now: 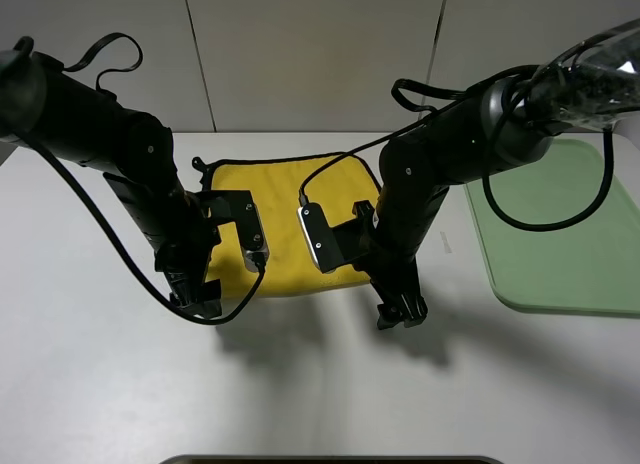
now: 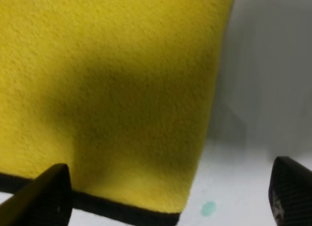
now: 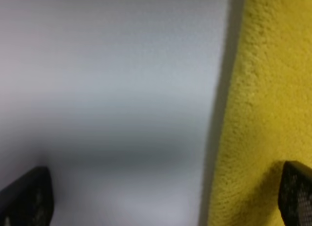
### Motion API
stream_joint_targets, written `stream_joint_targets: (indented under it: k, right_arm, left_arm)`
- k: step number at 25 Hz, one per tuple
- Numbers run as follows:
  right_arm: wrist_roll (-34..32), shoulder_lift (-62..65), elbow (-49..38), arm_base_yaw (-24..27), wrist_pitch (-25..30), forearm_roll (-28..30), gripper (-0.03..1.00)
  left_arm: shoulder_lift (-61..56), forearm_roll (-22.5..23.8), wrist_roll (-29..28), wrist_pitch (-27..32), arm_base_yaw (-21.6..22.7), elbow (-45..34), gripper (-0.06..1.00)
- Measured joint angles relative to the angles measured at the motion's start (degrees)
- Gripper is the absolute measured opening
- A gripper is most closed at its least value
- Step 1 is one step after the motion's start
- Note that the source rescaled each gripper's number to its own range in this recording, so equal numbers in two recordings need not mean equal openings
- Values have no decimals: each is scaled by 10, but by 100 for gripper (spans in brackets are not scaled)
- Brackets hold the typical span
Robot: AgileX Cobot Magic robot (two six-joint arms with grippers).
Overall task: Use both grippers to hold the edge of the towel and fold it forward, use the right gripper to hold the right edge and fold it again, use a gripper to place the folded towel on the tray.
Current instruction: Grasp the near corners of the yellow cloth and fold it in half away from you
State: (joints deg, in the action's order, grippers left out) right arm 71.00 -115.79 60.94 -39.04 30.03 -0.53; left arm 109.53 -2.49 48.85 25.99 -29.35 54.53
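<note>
A yellow towel (image 1: 290, 219) with black trim lies flat on the white table between my two arms. My left gripper (image 1: 197, 302) is low at the towel's front left corner. In the left wrist view the gripper (image 2: 170, 201) is open, with a fingertip (image 2: 48, 197) over the towel (image 2: 112, 89) and the other over bare table. My right gripper (image 1: 400, 314) is low at the towel's front right corner. In the right wrist view it (image 3: 161, 199) is open, straddling the towel's edge (image 3: 263, 114). Neither holds anything. A green tray (image 1: 560, 234) sits at the right.
The white table (image 1: 100, 384) extends to the front and left of the towel. A black cable loops from my right arm over the towel's back part. A dark object (image 1: 330, 460) shows at the front edge of the exterior view.
</note>
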Motion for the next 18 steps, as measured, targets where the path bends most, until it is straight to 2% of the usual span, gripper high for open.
stream_joint_targets:
  k: [8,18]
  right_arm:
    - [10,0,0,0,-2,-14,100]
    - [14,-1,0,0,-3,-40,100]
  left_arm:
    - [5,0,12,-8,0,0,80]
    - [41,3,12,-16,-20,7,80]
